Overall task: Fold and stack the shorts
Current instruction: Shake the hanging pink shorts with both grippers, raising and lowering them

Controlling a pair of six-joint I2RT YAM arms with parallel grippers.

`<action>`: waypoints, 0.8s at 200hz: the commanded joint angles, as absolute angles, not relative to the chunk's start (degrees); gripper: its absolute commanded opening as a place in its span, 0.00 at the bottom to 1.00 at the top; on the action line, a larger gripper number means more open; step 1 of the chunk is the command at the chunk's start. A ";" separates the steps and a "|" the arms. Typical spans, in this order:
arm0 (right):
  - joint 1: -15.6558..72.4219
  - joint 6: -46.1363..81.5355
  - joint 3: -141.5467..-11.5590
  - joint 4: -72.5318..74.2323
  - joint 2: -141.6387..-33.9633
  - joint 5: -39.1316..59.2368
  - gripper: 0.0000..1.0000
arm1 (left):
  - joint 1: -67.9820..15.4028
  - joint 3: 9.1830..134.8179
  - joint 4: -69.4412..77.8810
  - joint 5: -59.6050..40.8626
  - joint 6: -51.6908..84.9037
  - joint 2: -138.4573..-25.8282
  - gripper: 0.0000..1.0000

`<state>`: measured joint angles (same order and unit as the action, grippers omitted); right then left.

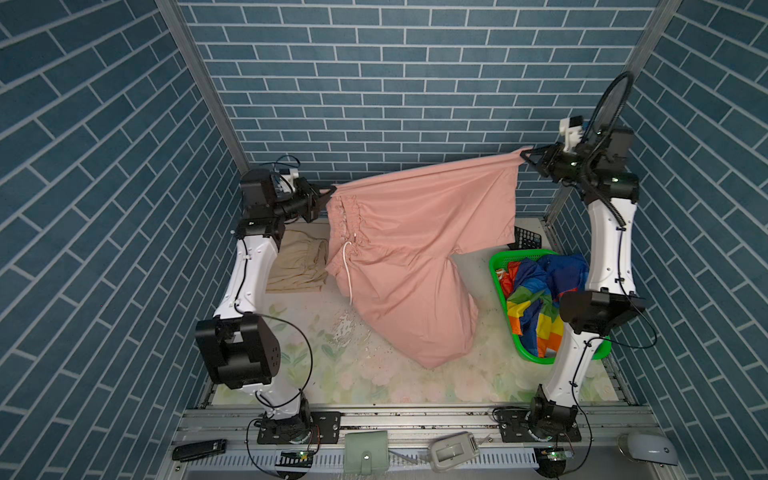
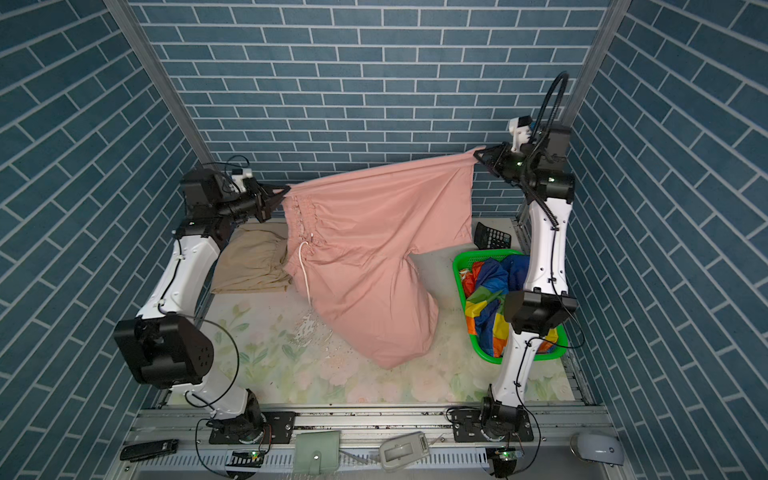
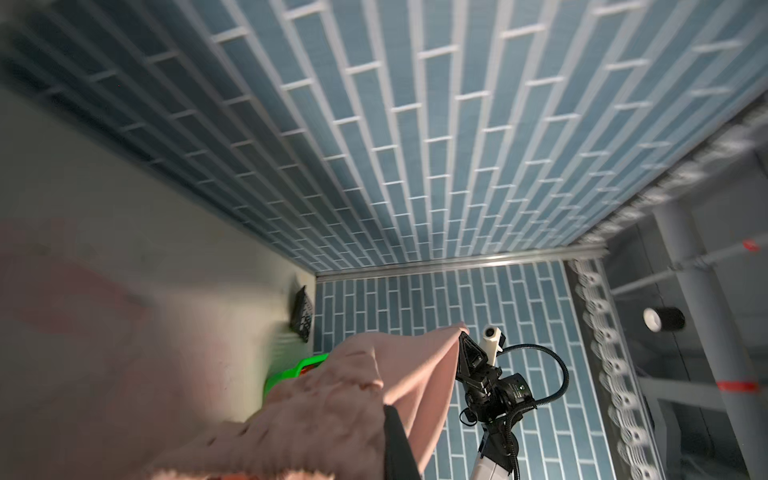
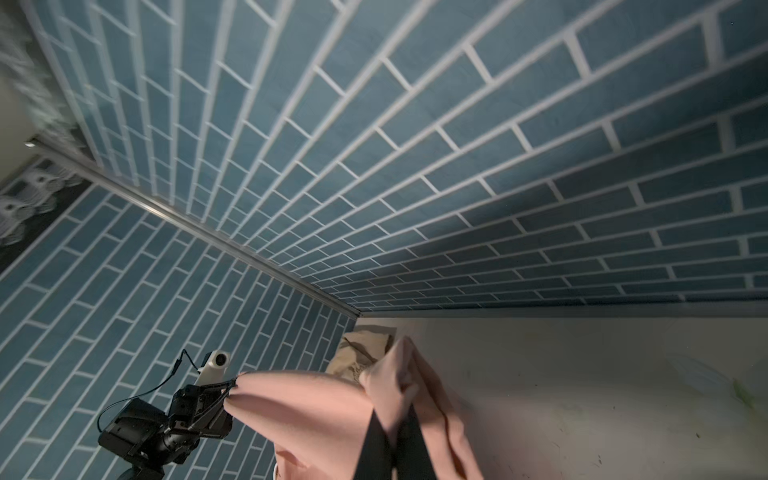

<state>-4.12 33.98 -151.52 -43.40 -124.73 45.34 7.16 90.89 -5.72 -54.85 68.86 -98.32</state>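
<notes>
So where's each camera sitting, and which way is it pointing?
Both top views: above the front edge, looking down on the table; both arms show.
Left wrist: on the left arm, facing across the pink shorts to the right tool; own finger shows.
Right wrist: on the right arm, facing across to the left tool; own fingers show.
Shared: every view shows the pink shorts.

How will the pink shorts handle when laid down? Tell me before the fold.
Probably very floppy: the pink shorts sag between the left hand and right hand, the lower leg slumping toward the table. Likely light, since two pinched corners carry them. The white cord dangles loose and may snag.
</notes>
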 commanded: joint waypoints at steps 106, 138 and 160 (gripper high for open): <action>-4.76 25.66 -159.56 -39.61 -137.94 23.35 0.00 | 5.54 125.71 -19.80 -42.67 53.42 -134.81 0.00; -4.83 24.77 -155.65 -39.23 -132.38 23.94 0.00 | 5.63 129.41 -21.35 -41.66 53.14 -136.03 0.00; -4.60 24.61 -153.27 -41.04 -131.49 25.33 0.00 | 5.45 126.76 -20.00 -41.84 53.25 -136.13 0.00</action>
<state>-0.91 27.97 -154.95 -42.76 -135.46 30.61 2.87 129.27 -18.65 -47.68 54.57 -134.74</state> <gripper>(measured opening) 0.042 0.072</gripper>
